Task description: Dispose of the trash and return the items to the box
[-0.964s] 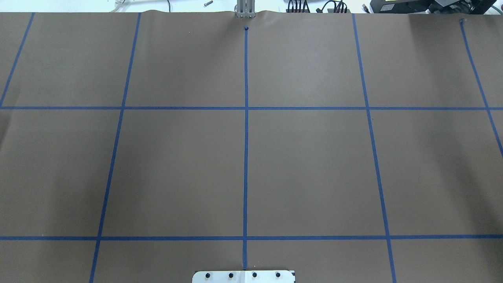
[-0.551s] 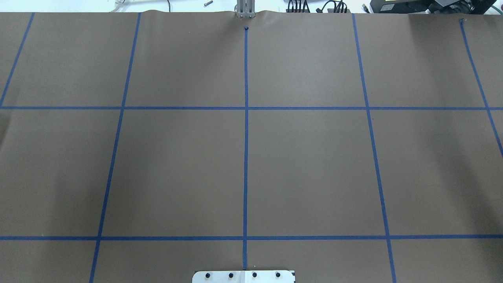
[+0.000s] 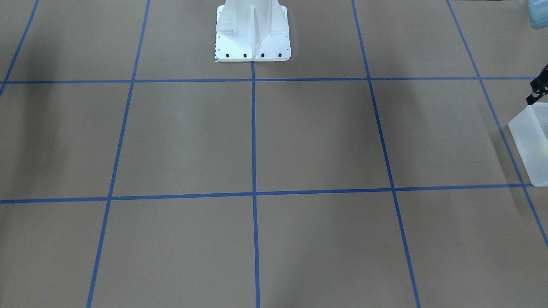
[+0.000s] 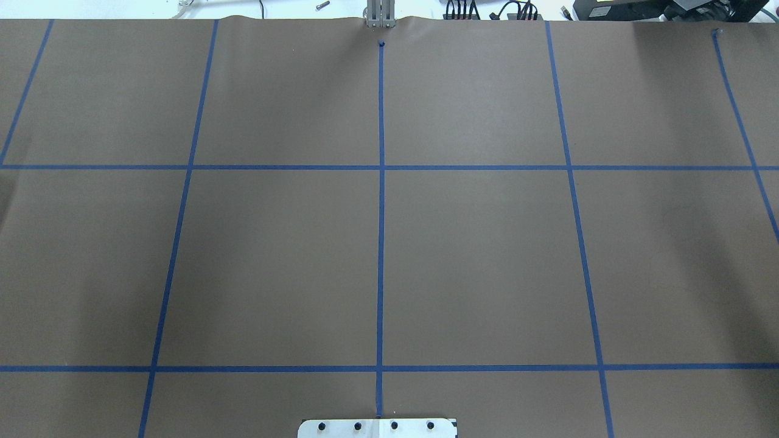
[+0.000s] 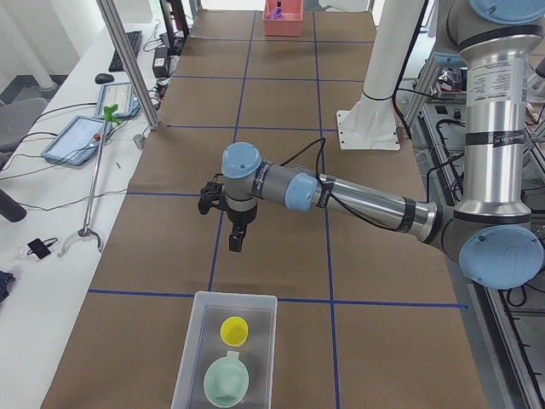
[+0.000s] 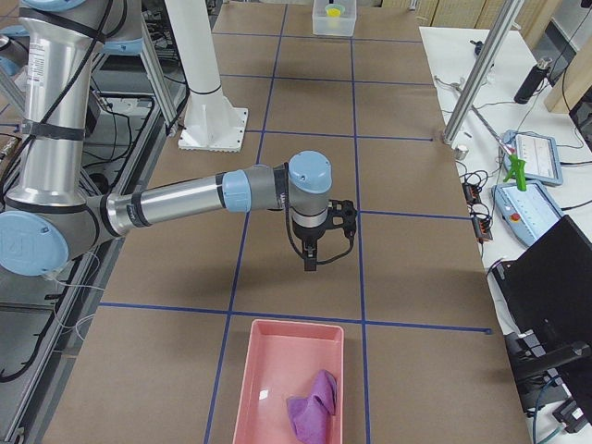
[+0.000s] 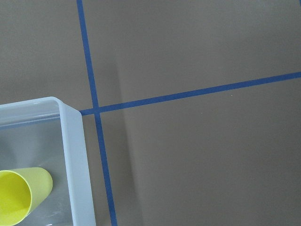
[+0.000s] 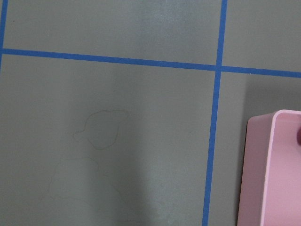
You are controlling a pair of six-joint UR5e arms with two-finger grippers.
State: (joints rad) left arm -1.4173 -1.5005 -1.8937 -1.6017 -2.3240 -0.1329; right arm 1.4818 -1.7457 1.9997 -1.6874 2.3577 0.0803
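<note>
The frosted box (image 5: 189, 358) stands on the table's near end in the exterior left view. The yellow cup (image 5: 233, 331) and the mint-green bowl (image 5: 226, 382) sit inside it. The left wrist view shows the box's corner (image 7: 70, 136) and the cup (image 7: 19, 197). My left gripper (image 5: 236, 244) hangs above the table just beyond the box; I cannot tell whether it is open. A purple crumpled piece of trash (image 6: 313, 407) lies in a pink tray (image 6: 254, 388). My right gripper (image 6: 311, 264) hangs beyond that tray; I cannot tell its state.
The white robot pedestal (image 3: 252, 30) stands at mid-table. The box's edge (image 3: 533, 141) shows at the front-facing view's right, with a black part of the left gripper above it. The pink tray's corner (image 8: 273, 165) shows in the right wrist view. Brown paper with blue tape lines (image 4: 381, 243) covers the table.
</note>
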